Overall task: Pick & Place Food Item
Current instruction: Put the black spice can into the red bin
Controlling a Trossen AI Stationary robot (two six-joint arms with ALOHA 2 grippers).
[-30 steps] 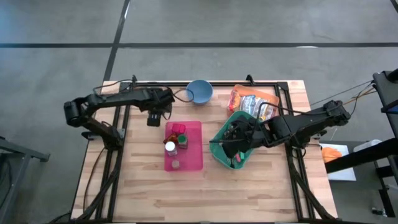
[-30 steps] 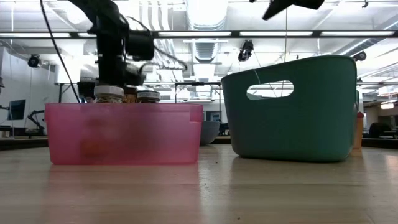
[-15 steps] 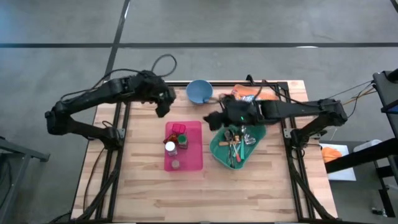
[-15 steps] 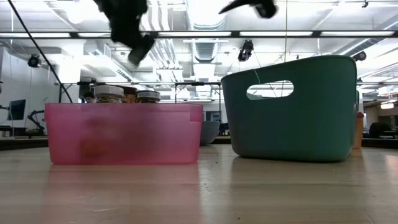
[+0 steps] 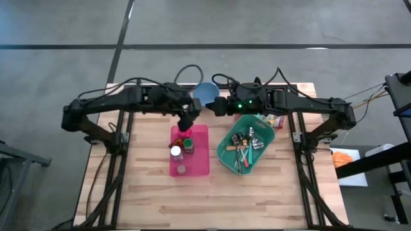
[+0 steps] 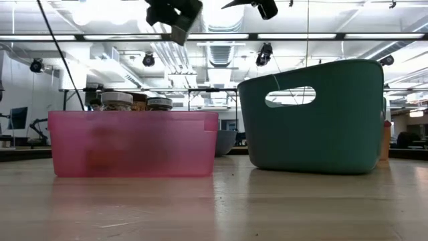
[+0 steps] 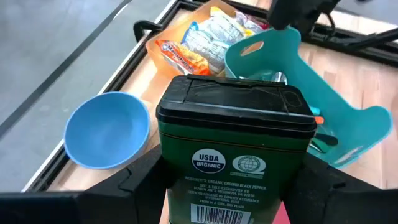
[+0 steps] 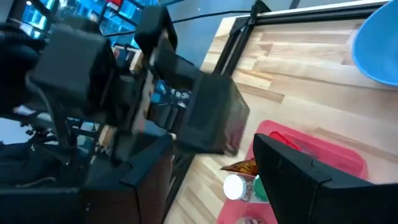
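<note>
A green pepper tin with a black lid (image 7: 233, 124) hangs high above the far end of the pink bin (image 5: 192, 160), and my left gripper (image 5: 187, 120) is shut on it. The right wrist view shows the tin (image 8: 211, 115) from the other side. Several jars stand in the pink bin. My right gripper (image 5: 217, 106) hovers open and empty near the blue bowl (image 5: 205, 94), facing the tin. In the low view both grippers are at the top edge, left gripper (image 6: 175, 17) and right gripper (image 6: 257, 5). My left gripper pinches the tin between its two fingers, one finger (image 7: 134, 183) on each narrow side of the body (image 7: 173, 180), below the lid. It comes slanting down from the table's left. The tin is lifted clear, its label toward the wrist.
A teal basket (image 5: 247, 147) holding utensils stands right of the pink bin. An orange tray of snack packets (image 7: 205, 37) sits at the far right, mostly under my right arm. The near half of the table (image 5: 212, 199) is bare wood.
My left gripper has risen from low beside the pink bin's far left corner and swung toward the table's right, rolling as it went, still holding the tin. My right gripper has left the teal basket and moved toward the far edge and left, near the blue bowl.
</note>
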